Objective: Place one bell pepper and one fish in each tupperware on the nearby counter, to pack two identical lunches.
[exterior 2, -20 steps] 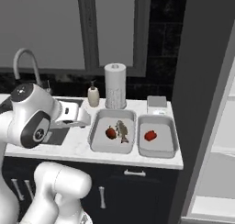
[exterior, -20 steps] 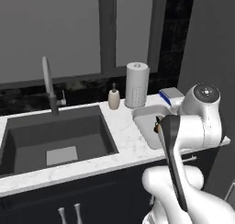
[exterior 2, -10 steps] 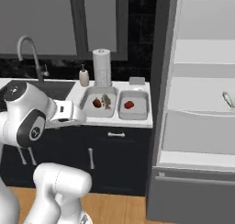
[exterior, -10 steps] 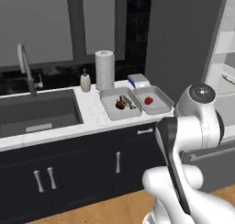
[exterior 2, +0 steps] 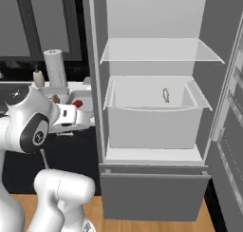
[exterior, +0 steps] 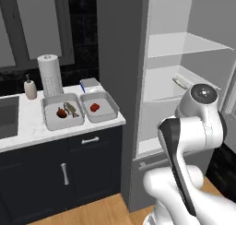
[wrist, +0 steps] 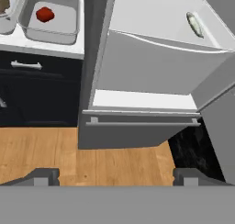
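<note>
The base has swung from the white marbled table (exterior: 27, 127) to the open grey fridge (exterior 2: 156, 145). Left light-grey tupperware (exterior: 62, 113) holds pepper and fish, right tupperware (exterior: 99, 107) only a red bell pepper (exterior: 94, 107); the second silvery fish (exterior 2: 165, 95) lies on the fridge shelf. The gripper (wrist: 114, 176) is spread wide, empty.

Flat, even rendered light, no clear source; my views are soft and low-detail. The open white fridge interior (exterior 2: 152, 107) is brightest, the black cabinets (exterior: 55, 168) dimmest. Faint shadows under the white marbled stone counter (exterior: 27, 127) edge. No glare or edge distortion.
</note>
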You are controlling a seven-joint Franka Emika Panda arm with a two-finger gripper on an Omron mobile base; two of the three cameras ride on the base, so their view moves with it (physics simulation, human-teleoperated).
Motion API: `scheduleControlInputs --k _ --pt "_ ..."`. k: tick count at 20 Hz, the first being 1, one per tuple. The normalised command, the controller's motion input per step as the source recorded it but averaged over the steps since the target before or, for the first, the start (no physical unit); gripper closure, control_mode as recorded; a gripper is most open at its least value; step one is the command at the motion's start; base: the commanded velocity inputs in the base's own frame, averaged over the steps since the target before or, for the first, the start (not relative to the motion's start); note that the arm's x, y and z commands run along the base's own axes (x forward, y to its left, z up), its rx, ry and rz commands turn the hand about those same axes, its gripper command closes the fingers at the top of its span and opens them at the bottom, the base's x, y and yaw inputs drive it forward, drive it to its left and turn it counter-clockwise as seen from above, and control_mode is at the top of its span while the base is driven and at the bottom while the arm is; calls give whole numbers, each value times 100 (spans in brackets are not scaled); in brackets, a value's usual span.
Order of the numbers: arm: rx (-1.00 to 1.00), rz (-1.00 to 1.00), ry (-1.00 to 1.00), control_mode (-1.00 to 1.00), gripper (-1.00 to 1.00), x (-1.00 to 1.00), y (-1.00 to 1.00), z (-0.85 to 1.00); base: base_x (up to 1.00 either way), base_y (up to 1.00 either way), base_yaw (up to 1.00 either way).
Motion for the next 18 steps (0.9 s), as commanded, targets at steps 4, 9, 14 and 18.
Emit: scheduleControlInputs --k 4,9,14,18 --pt "0 0 0 100 -100 0 0 0 41 -88 -1" --pt "0 0 0 100 -100 0 0 0 54 -64 0" --pt "0 0 0 100 -100 0 0 0 72 -25 0" --pt "0 0 0 100 -100 0 0 0 73 -1 0"
